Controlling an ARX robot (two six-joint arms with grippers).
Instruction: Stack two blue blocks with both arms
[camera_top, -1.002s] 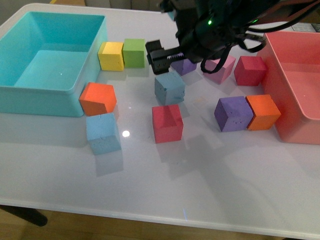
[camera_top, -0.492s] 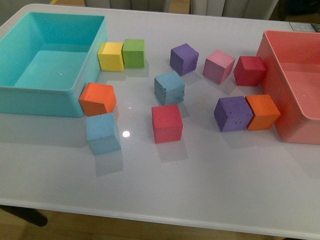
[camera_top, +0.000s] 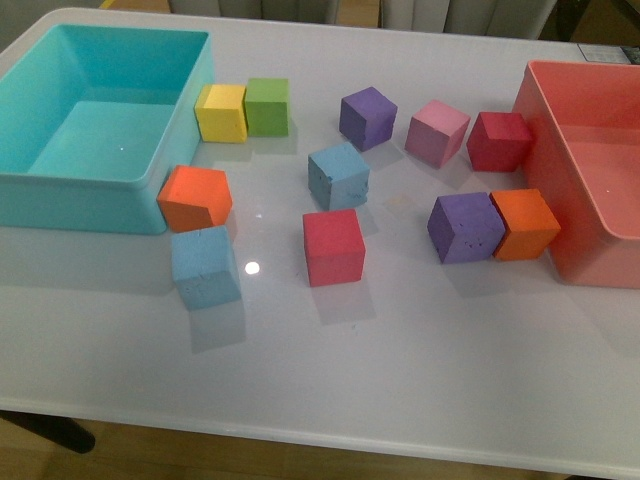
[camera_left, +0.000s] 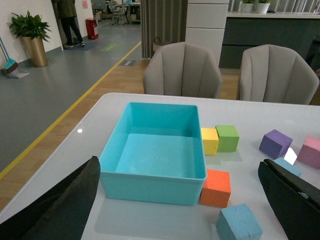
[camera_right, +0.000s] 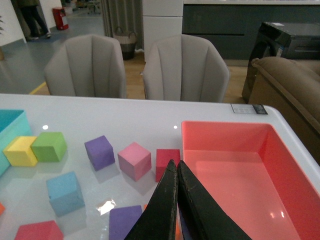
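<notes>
We'd drop the left tool, spread wide, squarely over the near blue block by the orange cube, & part the right tool, apparently pinched together empty, before taking the far blue block, w/ both lying apart on the tabletop.

The left end effector is hiding part of one blue block; the picture's edge is cutting the other blue block.
</notes>
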